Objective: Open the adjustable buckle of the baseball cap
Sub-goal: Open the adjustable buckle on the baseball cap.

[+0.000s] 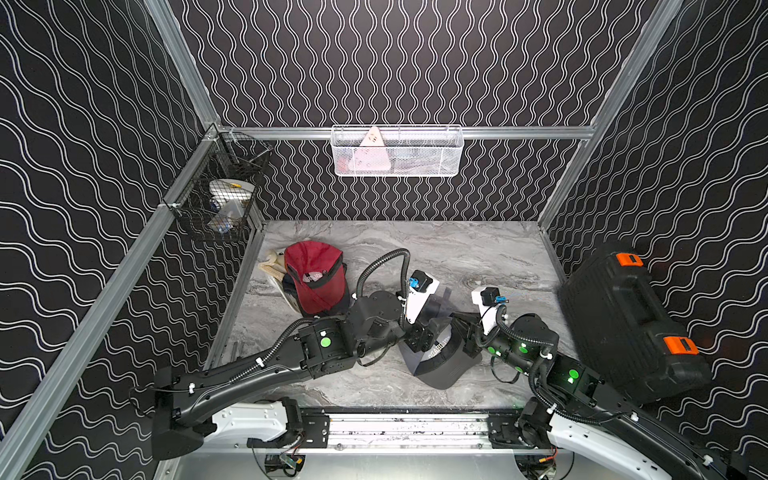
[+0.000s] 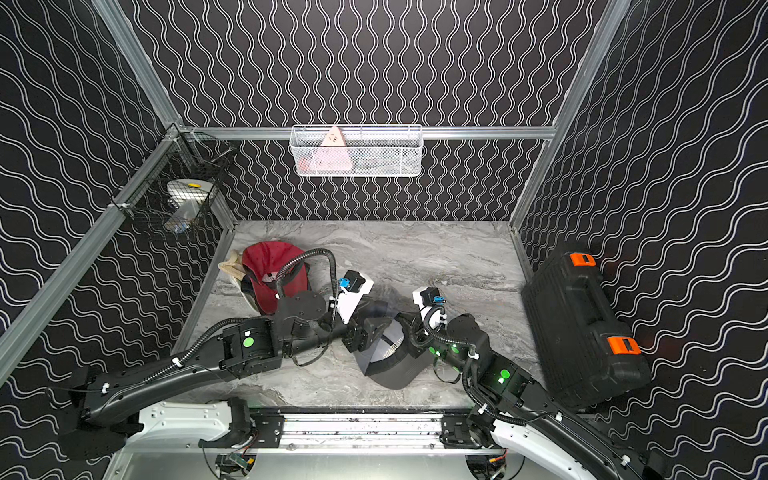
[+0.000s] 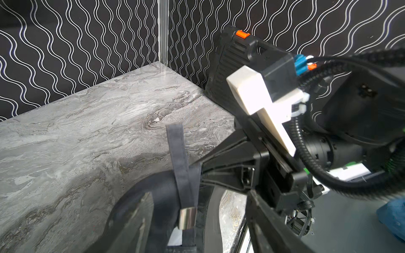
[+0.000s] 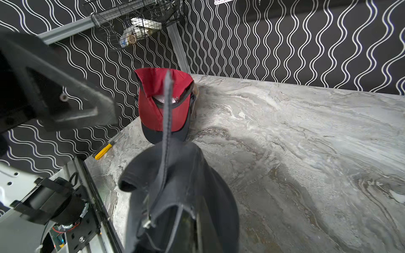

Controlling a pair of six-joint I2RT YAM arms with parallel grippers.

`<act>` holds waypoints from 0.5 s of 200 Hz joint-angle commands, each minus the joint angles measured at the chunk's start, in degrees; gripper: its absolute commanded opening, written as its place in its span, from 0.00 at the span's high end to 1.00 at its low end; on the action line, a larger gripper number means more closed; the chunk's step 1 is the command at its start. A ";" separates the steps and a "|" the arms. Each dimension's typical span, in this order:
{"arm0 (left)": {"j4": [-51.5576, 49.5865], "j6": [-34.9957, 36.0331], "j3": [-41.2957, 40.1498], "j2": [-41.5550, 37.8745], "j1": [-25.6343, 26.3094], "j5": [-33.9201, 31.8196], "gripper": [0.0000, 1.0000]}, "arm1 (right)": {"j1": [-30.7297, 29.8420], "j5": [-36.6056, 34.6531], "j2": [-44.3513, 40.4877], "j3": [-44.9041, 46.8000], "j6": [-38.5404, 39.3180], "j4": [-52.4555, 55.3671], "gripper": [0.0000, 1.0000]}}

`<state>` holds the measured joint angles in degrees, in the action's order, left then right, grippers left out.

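A dark grey baseball cap (image 1: pixel 444 365) (image 2: pixel 395 368) lies near the table's front, between my two arms. In the left wrist view its grey strap (image 3: pixel 178 157) stands up out of the shiny metal buckle (image 3: pixel 187 219). My left gripper (image 3: pixel 197 232) (image 1: pixel 424 337) is open, one finger on each side of the buckle, touching neither. My right gripper (image 1: pixel 467 337) (image 4: pixel 192 232) is shut on the cap's rear band beside the strap, and its dark tip meets the fabric there. In the right wrist view the strap (image 4: pixel 167 109) rises from the cap (image 4: pixel 182 186).
A red cap (image 1: pixel 316 278) tops a pile of caps at the left wall. A black case (image 1: pixel 623 324) with orange latches leans against the right wall. A black wire basket (image 1: pixel 220 199) and a white one (image 1: pixel 397 151) hang on the walls.
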<state>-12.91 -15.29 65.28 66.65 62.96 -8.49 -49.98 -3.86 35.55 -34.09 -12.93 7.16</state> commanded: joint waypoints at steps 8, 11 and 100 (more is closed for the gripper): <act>2.27 -0.78 1.00 1.40 -0.33 -1.08 0.28 | -1.16 -0.75 0.73 0.01 -0.81 -3.28 1.00; 2.30 -0.79 1.04 1.62 -0.37 -1.03 0.28 | -1.36 -0.72 0.79 0.14 -0.79 -3.36 1.00; 6.25 -3.69 -0.66 3.13 -4.55 4.09 0.29 | -6.13 -4.05 2.64 -0.36 -0.50 -4.48 1.00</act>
<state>-9.76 -17.93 64.99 69.67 58.85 -5.96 -55.31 -6.07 37.93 -33.78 -13.23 5.32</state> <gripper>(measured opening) 0.710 0.056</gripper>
